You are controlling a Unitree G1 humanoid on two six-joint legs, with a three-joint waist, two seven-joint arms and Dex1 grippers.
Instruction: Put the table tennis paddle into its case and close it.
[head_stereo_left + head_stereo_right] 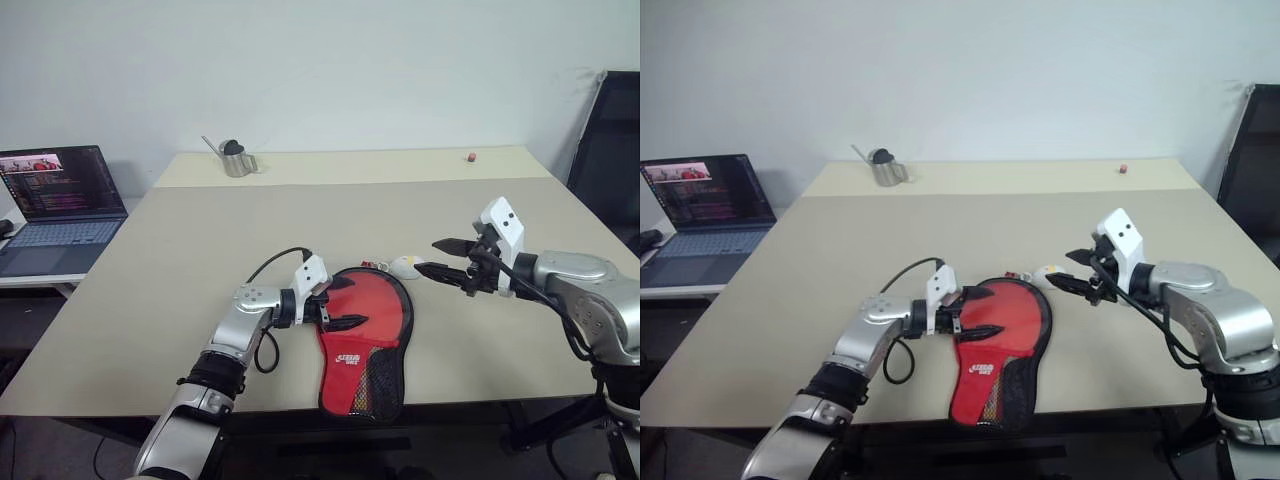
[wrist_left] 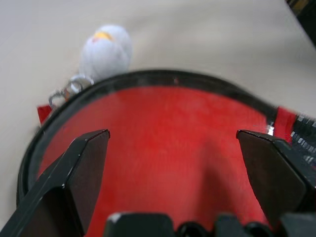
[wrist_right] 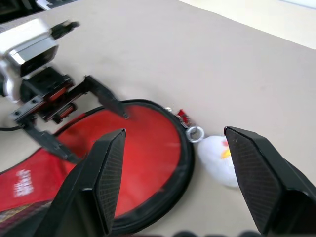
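The case (image 1: 365, 340) lies flat on the beige table (image 1: 200, 260), close to the table's near edge, and its round part points toward the far side. The round part shows a red face with a black rim. The narrow part, nearest to the table edge, has the red panel with a white logo and black mesh beside it. Whether the round red face is the table tennis paddle or the case's own panel cannot be told.

The left gripper (image 1: 339, 302) is at the left edge of the case's round part, and its two black fingers stand wide apart with nothing between them. One finger is above the red surface.

The right gripper (image 1: 445, 259) hangs above the table to the right of the case, a little beyond it. Its fingers are apart and hold nothing.

A small white-and-yellow ball (image 1: 404, 266) with a metal ring (image 3: 194, 133) rests just beside the far right rim of the case.
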